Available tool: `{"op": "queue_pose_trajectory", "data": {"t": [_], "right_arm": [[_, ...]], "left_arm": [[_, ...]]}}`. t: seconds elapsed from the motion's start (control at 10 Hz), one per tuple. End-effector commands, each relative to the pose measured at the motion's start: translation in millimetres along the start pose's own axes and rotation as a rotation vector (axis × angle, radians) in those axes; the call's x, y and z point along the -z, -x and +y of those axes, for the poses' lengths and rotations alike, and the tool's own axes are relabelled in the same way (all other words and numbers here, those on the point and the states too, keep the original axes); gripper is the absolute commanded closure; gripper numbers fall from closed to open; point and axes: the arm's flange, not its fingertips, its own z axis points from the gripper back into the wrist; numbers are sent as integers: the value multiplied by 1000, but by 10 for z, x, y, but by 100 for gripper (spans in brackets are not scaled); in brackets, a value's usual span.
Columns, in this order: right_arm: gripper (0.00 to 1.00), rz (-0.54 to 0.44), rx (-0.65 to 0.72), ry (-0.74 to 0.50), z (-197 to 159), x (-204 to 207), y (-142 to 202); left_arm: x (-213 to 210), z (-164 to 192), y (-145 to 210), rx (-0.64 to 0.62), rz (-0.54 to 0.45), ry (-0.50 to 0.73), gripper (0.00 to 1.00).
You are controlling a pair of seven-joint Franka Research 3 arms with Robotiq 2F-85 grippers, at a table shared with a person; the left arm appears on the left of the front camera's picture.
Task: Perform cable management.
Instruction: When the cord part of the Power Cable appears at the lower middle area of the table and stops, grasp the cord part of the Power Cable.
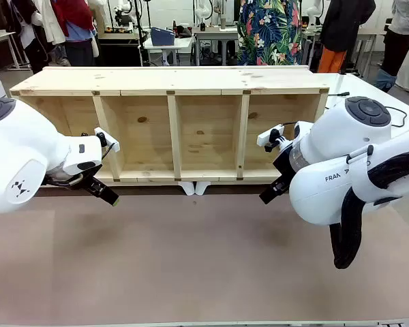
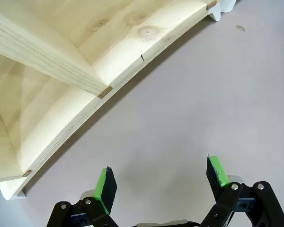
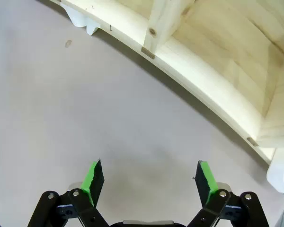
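shelf: wooden, 4 open compartments, laid along far edge of table.
L gripper: green pads spread wide, nothing pinched; held low over table at shelf's front-left corner.
R gripper: pads spread wide, nothing pinched; held low at shelf's front-right corner.
cable: thin, black; seen at table's far-right corner, just beside shelf's R end, partly hidden by R arm; well apart from both grippers.

Pine shelf on brown tabletop; white workbenches behind; bright even light.
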Motion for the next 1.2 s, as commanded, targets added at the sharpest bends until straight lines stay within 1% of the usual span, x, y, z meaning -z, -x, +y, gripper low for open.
{"op": "queue_pose_trajectory", "data": {"t": [0.0,0.9,1.0,1.1], "right_arm": [[0,0,0,0,0,0,0],[0,0,-5,1,4,0,-1],[0,-4,-9,56,28,-158,32],[0,-5,-5,96,73,-334,79]], "left_arm": [[0,-1,0,0,0,0,0],[0,-8,-2,3,0,-1,0],[-152,28,75,-24,-9,-6,0],[-353,38,145,-4,-23,-3,0]]}}
